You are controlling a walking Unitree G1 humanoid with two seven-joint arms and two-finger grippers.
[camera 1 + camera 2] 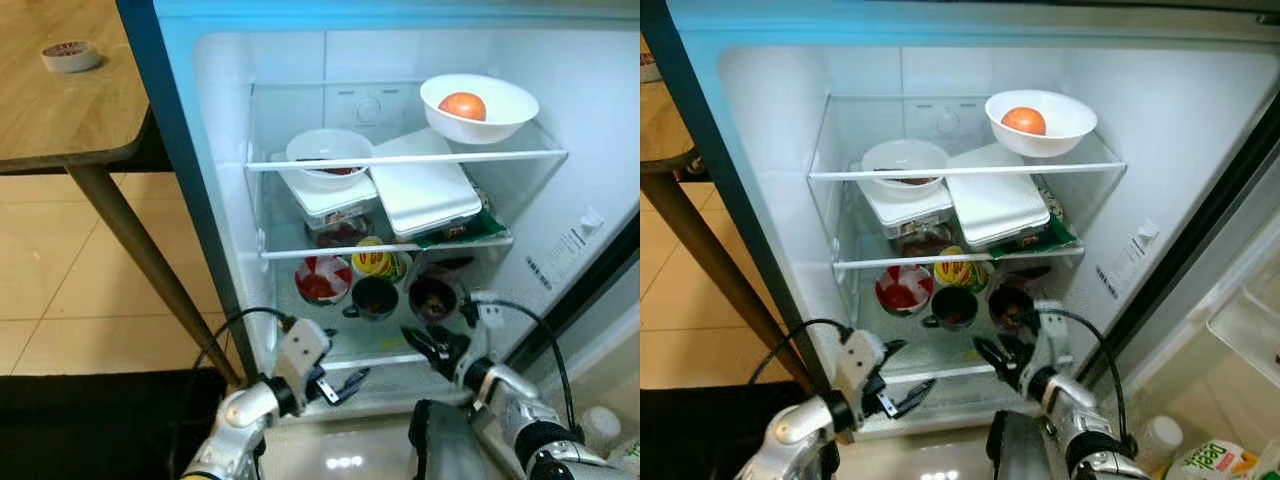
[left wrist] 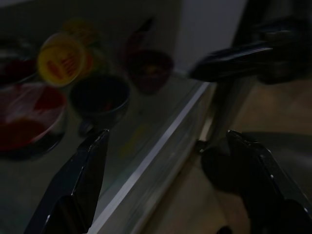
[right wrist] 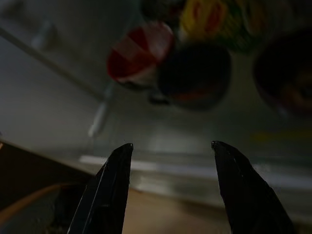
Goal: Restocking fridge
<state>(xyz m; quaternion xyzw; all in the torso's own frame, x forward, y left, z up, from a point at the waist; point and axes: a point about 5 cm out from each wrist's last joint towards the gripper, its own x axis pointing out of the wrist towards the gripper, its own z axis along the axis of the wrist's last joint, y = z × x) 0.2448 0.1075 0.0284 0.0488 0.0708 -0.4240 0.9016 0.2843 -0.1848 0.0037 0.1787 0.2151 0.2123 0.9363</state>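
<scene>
Left gripper [image 1: 345,385] and right gripper [image 1: 425,345], both fingers apart, empty, near fridge [image 1: 600,120] bottom shelf [image 1: 390,345].

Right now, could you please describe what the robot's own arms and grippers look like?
Both arms are silver metal. The left gripper sits on a white block, the right gripper on another; each has two long, tapered black fingers, and a black cable loops above each wrist.

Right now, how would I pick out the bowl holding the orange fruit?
Look inside the open fridge at its top glass shelf. The white bowl sits at the right end. Unlike the other white bowl further left, it holds one round orange fruit.
</scene>
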